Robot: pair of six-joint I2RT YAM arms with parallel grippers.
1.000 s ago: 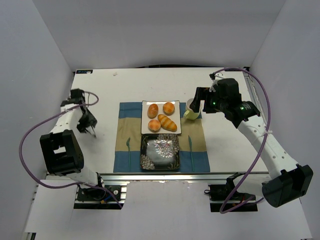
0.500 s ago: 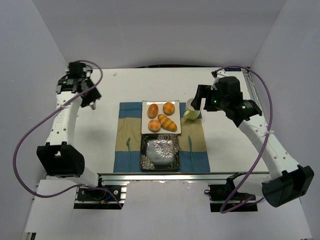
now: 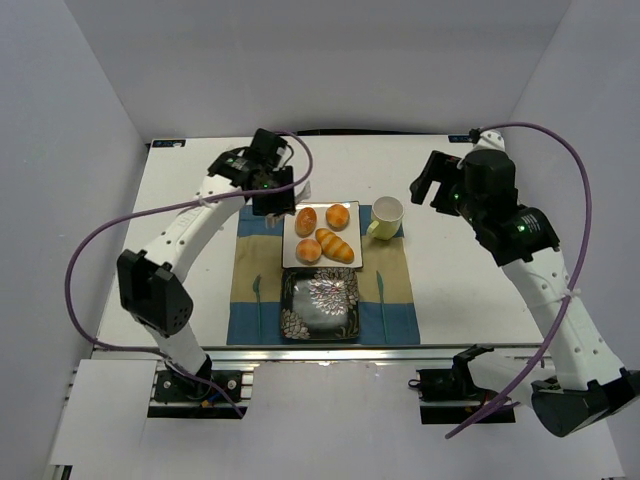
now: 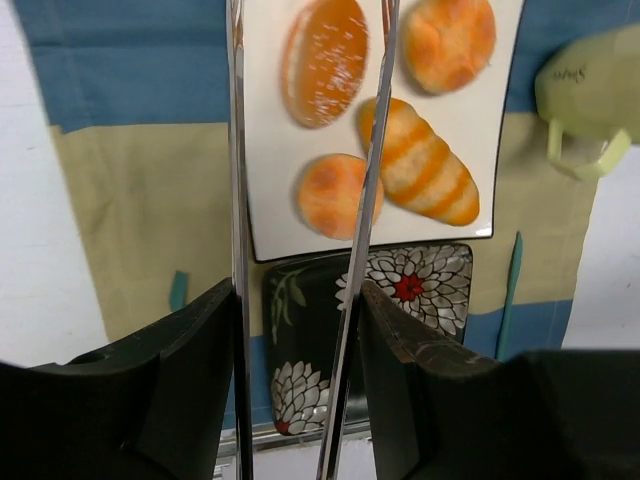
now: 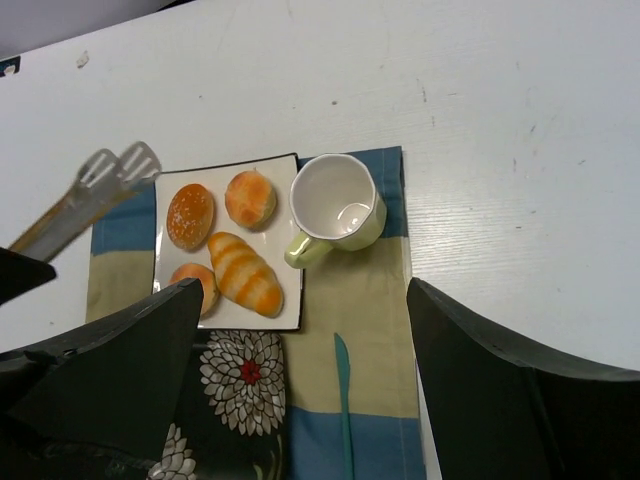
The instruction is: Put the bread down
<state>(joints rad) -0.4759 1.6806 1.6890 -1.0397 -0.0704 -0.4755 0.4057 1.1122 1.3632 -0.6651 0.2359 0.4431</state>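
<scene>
The bread [image 3: 306, 220] is a smooth oval roll at the far left of a white plate [image 3: 352, 232], and also shows in the left wrist view [image 4: 325, 60] and the right wrist view [image 5: 190, 215]. My left gripper [image 3: 272, 195] [image 4: 297, 290] is part open around metal tongs [image 4: 237, 150] at the plate's far left corner. The tong arms stand apart, with the bread showing between them. The tong tips [image 5: 120, 165] lie just left of the plate. My right gripper [image 3: 430, 185] [image 5: 305, 290] is open and empty, right of the mug.
The white plate [image 4: 270, 130] [image 5: 222, 170] also holds two rounder buns [image 3: 338, 215] [image 3: 308, 250] and a ridged roll [image 3: 335, 246]. A black floral plate [image 3: 320, 305] lies nearer on the placemat. A pale green mug [image 3: 386, 213], a teal knife [image 3: 382, 290] and a teal fork [image 3: 256, 290] flank the plates.
My left arm has swung from the table's far left to the white plate, carrying the tongs. My right gripper has drawn back from the mug, which now stands free.
</scene>
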